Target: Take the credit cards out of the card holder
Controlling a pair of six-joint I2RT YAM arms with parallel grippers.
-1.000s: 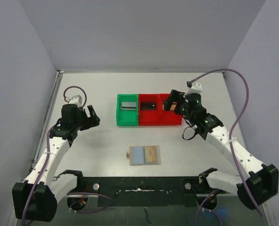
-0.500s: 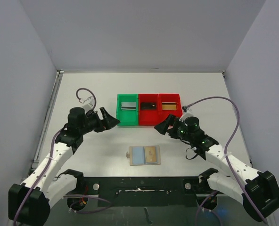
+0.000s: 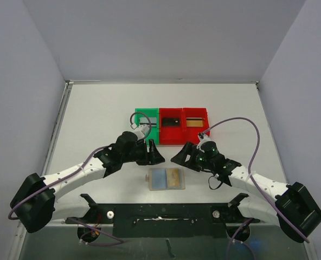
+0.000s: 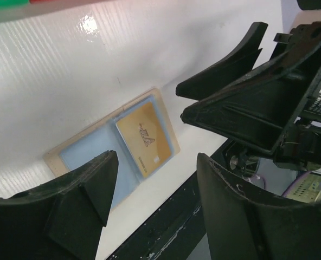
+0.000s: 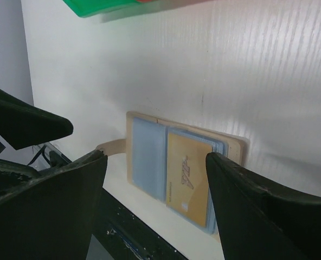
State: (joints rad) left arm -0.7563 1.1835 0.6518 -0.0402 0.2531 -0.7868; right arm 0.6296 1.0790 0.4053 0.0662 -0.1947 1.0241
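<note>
the card holder [image 3: 166,178] lies open and flat on the white bench [image 3: 95,108], near the front edge. its light-blue pockets face up and its small snap tab [image 3: 148,177] sticks out on the left side. one gold card [image 3: 174,176] sits in the right-hand pocket; the left-hand pocket shows only blue. both arms lean in toward the holder, one from each side. the left gripper [image 3: 157,156] hangs just behind and left of the holder, jaws apart with nothing between them; in the left wrist view the holder shows through the gap. the right gripper [image 3: 177,157] hangs just behind and right of it, facing the left one, also spread and holding nothing. the two are close together but not touching. farther back three bins stand side by side in a row: a green bin [image 3: 136,128] with a silver-grey card [image 3: 149,122] in it, a red bin [image 3: 161,130] holding a black card [image 3: 171,121], and a second red bin [image 3: 206,116] holding a second gold card [image 3: 193,122].
</note>
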